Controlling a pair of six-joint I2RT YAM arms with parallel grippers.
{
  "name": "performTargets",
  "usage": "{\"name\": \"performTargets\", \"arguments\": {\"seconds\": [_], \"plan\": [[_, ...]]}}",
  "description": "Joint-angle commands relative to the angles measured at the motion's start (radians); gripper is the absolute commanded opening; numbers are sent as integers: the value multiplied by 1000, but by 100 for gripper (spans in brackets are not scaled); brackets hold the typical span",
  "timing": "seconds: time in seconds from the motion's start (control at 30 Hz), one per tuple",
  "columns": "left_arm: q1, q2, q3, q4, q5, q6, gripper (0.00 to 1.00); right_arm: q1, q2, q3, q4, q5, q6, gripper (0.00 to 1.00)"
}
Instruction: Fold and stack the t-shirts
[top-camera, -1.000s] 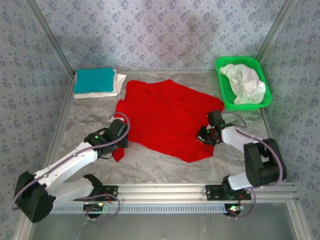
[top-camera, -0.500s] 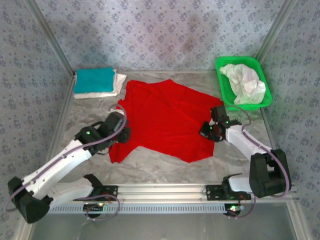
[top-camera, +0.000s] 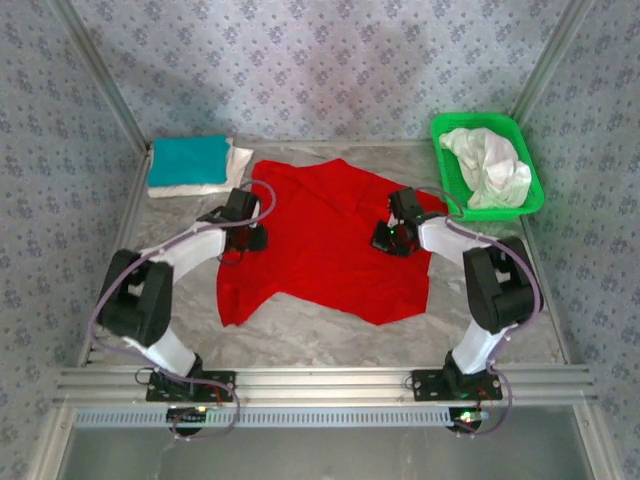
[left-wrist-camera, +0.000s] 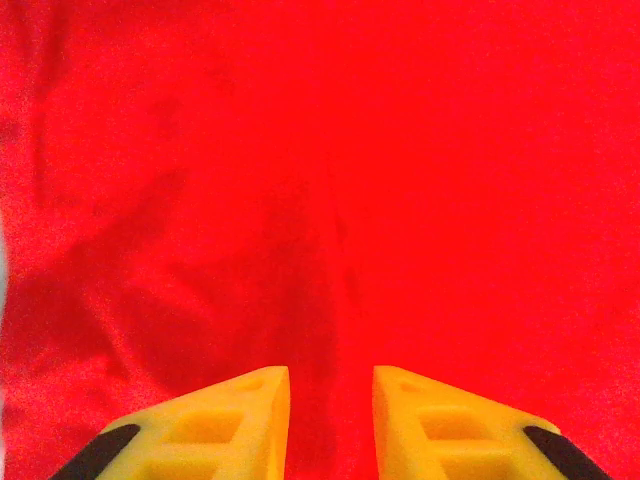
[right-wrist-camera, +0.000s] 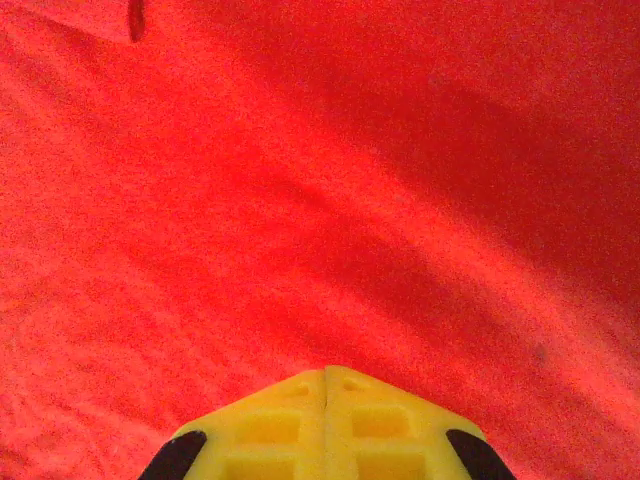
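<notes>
Overhead, a bright red t-shirt lies spread and rumpled at the centre of the frame on the grey table; the left gripper reaches in at its left edge and the right gripper toward its right side. How the pincers stand cannot be made out from above, but the wrist cameras show it: the left gripper has its yellow fingers a narrow gap apart over red cloth, while the right gripper has its tips pressed together over the shirt, and whether any cloth is pinched cannot be told. At upper left of the overhead frame a folded teal t-shirt sits on a folded white t-shirt; at upper right a green basket holds crumpled white garments
</notes>
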Motion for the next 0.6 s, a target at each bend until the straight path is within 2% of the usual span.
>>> {"name": "performTargets", "arguments": {"seconds": [0.0,0.1,0.23,0.43,0.57], "plan": [[24,72,40,35,49,25,24,4,53,24,48,-27,46,0],[34,67,-28,52,46,-16,23,8,41,9,63,-9,57,0],[24,-6,-204,122,70,-104,19,-13,-1,-23,93,13,51,0],[-53,-187,-415,120,42,-285,19,-32,-172,-47,132,89,-41,0],[-99,-354,-458,-49,-14,-487,16,-47,-285,-51,148,144,-89,0]]}}
